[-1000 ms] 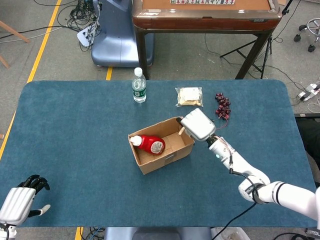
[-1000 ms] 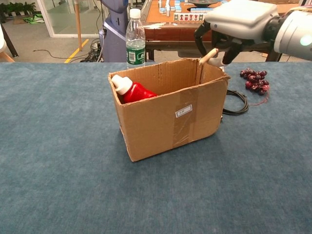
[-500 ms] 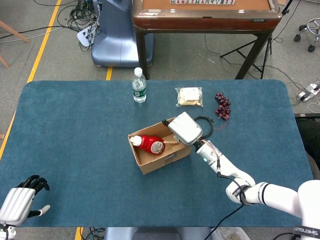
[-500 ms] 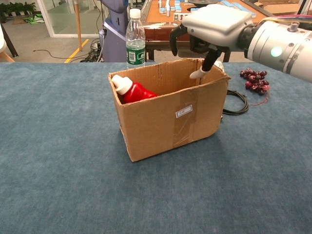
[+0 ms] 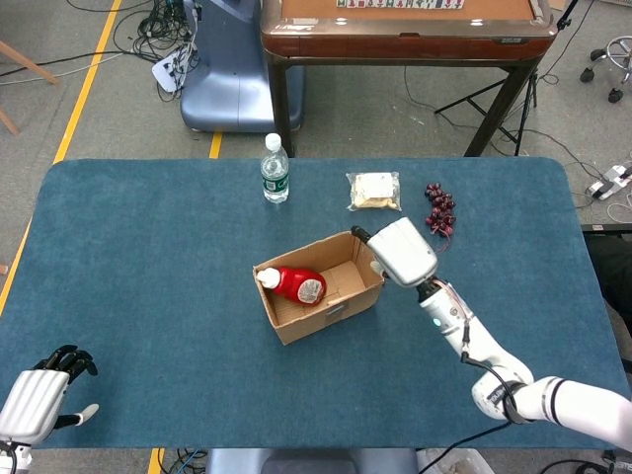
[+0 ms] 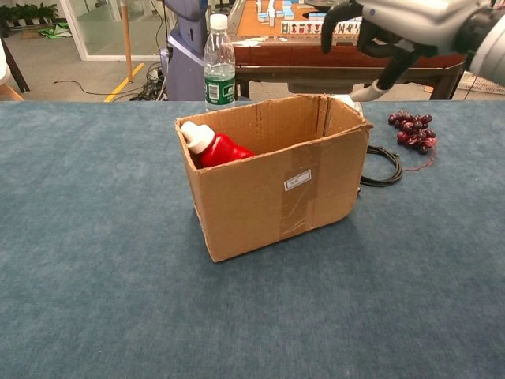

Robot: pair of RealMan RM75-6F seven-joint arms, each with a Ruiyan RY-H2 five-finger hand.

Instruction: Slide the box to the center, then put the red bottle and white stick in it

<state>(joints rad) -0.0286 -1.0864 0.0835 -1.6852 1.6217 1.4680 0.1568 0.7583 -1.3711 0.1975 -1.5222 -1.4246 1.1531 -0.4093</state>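
The open cardboard box (image 5: 321,306) (image 6: 276,189) stands near the middle of the blue table. The red bottle (image 5: 296,284) (image 6: 217,148) lies inside at its left end, white cap toward the box's left wall. My right hand (image 5: 400,252) (image 6: 398,24) hovers above the box's right rim with fingers spread and nothing in it. The white stick shows in neither view; the box walls and my hand hide part of the interior. My left hand (image 5: 35,400) hovers over the table's near-left corner, holding nothing, far from the box.
A water bottle (image 5: 275,170) (image 6: 219,59) stands behind the box. A snack packet (image 5: 374,191) and a bunch of dark grapes (image 5: 439,207) (image 6: 414,130) lie at the back right. A black cable (image 6: 383,170) loops beside the box's right wall.
My right hand carried the stick over the box, then rose and drew back right with spread fingers. The stick is gone from it. The left hand stayed still.
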